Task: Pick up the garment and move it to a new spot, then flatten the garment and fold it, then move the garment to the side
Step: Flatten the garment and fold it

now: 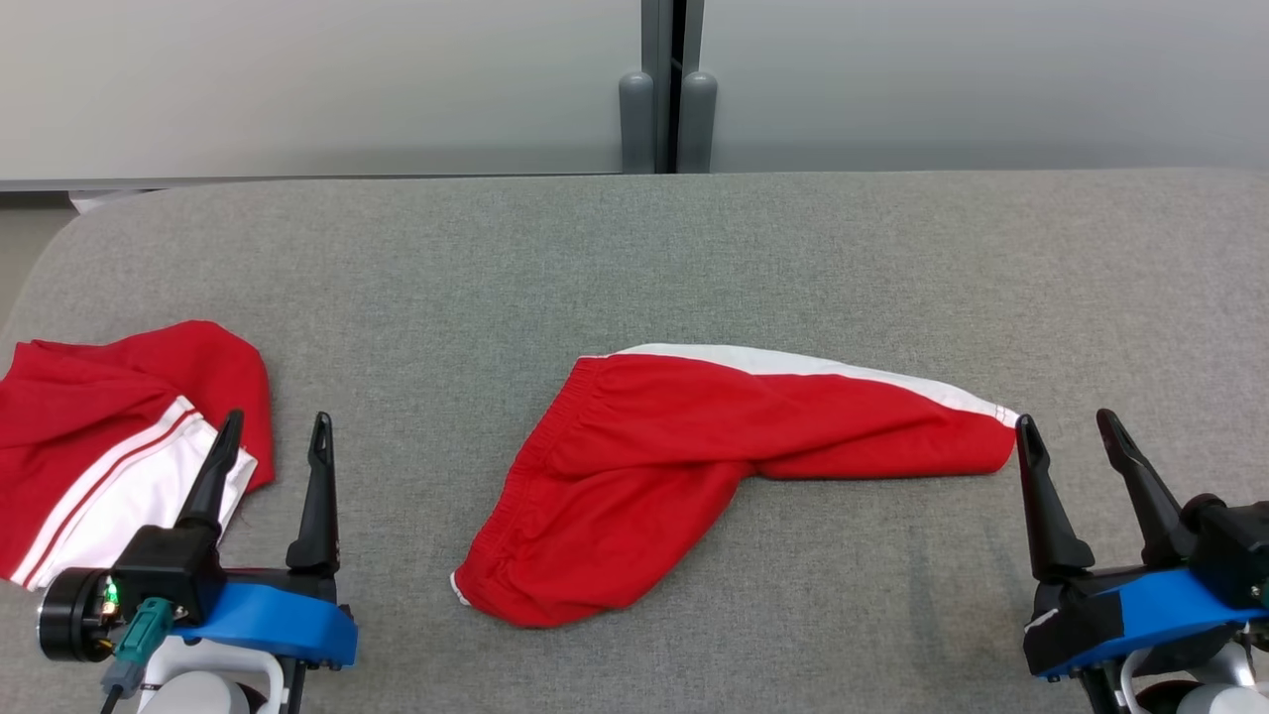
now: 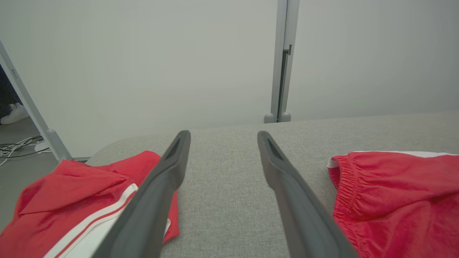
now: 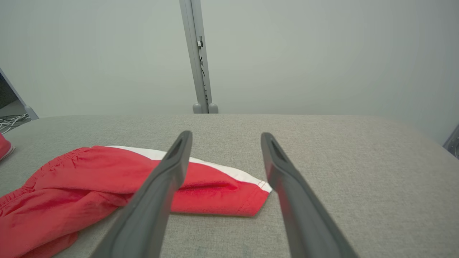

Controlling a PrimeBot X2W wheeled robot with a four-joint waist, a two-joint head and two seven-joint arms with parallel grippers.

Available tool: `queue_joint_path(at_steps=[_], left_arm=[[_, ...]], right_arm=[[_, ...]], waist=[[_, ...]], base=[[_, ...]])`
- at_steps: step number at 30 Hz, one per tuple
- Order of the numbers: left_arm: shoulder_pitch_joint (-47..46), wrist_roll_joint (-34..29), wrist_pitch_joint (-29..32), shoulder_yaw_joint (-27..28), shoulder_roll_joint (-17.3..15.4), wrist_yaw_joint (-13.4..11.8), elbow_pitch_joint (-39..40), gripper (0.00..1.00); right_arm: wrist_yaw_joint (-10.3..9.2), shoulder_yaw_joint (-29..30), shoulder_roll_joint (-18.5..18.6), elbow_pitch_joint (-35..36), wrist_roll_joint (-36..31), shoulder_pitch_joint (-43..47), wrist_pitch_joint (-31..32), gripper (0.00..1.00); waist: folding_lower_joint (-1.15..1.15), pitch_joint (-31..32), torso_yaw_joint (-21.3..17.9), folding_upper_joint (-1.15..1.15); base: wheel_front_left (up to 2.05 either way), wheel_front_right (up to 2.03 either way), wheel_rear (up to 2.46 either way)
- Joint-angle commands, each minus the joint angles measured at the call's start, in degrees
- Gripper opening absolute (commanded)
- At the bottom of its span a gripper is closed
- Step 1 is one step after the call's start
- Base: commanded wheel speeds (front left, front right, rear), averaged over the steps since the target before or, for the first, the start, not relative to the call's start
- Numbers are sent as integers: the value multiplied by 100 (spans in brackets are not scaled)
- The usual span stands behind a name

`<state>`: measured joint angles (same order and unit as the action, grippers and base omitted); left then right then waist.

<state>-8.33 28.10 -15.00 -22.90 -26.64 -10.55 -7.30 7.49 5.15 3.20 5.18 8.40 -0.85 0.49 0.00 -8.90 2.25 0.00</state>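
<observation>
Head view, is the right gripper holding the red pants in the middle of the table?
No, the right gripper has its jaws open and empty, beside the cuff of the red pants.

Bare tabletop (image 1: 416,297) lies between the centre garment (image 1: 714,456) and the left garment (image 1: 109,436), and along the far edge.

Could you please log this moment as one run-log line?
stage: pre-pickup | red garment: on grey table, not held | left gripper: open, empty | right gripper: open, near cuff
</observation>
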Motion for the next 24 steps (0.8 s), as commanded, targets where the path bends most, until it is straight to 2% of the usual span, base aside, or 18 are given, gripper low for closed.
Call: queue_joint_path(at_steps=[1, 4, 9, 18, 24], left_arm=[[-79, -35, -25, -18, 16, 36, -16, 100], [-305, -116, 79, -141, 42, 86, -36, 100], [-1069, -124, 607, -575, 308, 506, -264, 100], [-2332, 239, 1839, -1202, 1026, 1314, -1410, 100], [-2677, 552, 2325, -1350, 1257, 1584, -2213, 100]], right_arm=[[0, -8, 16, 4, 13, 43, 7, 100], [0, 15, 36, 40, 3, -5, 12, 100], [0, -27, 74, 84, -36, -147, 31, 100], [0, -160, 58, -115, 20, -353, -32, 100], [0, -152, 38, -245, 64, -441, -120, 100]], waist=[[0, -20, -2, 0], [0, -134, 13, 0], [0, -377, -4, 0], [0, -724, -210, 0], [0, -813, -307, 0]], base=[[0, 0, 0], [0, 0, 0], [0, 0, 0], [0, 0, 0], [0, 0, 0]])
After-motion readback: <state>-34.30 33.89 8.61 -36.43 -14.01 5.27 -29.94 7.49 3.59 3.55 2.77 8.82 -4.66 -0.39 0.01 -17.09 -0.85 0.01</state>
